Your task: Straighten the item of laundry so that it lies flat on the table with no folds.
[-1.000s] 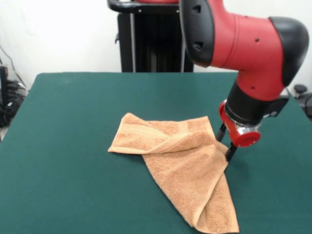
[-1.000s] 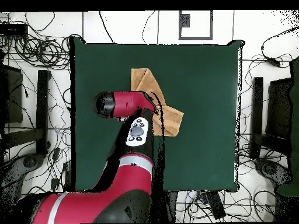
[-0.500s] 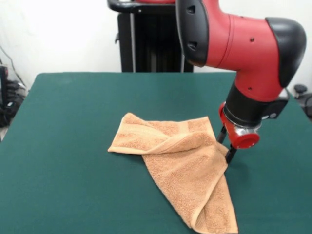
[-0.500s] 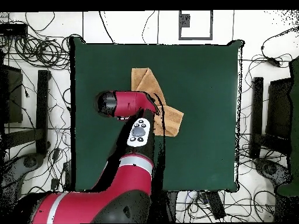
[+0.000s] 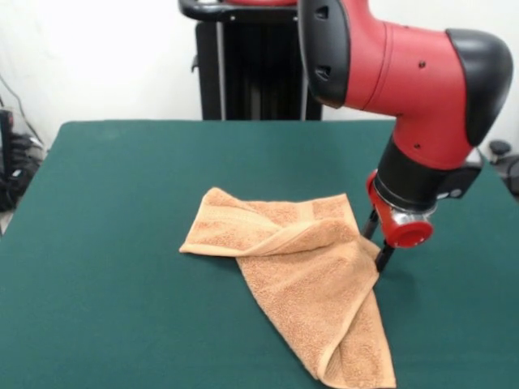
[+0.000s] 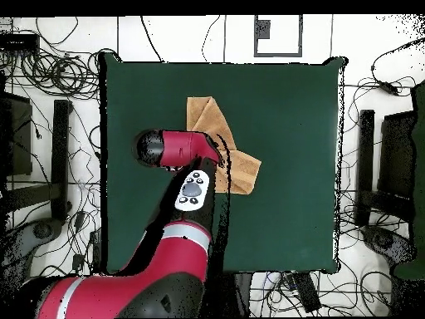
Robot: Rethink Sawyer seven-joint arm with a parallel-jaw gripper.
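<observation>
Towel [image 5: 304, 279], soft limp terry folded over itself mid-worktop [image 5: 113, 203], should drag easily if pinched at its right edge, where claw [image 5: 375, 241] sits, state unclear.

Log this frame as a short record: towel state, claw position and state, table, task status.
towel: folded over itself, one flap crossing diagonally, not flat
claw: down at the towel's edge, beside the fold; the fingers stand apart, one on each side of the edge
arm: comes down over the towel's side
table: green top, towel near the middle
task status: folds remain, not done
</observation>
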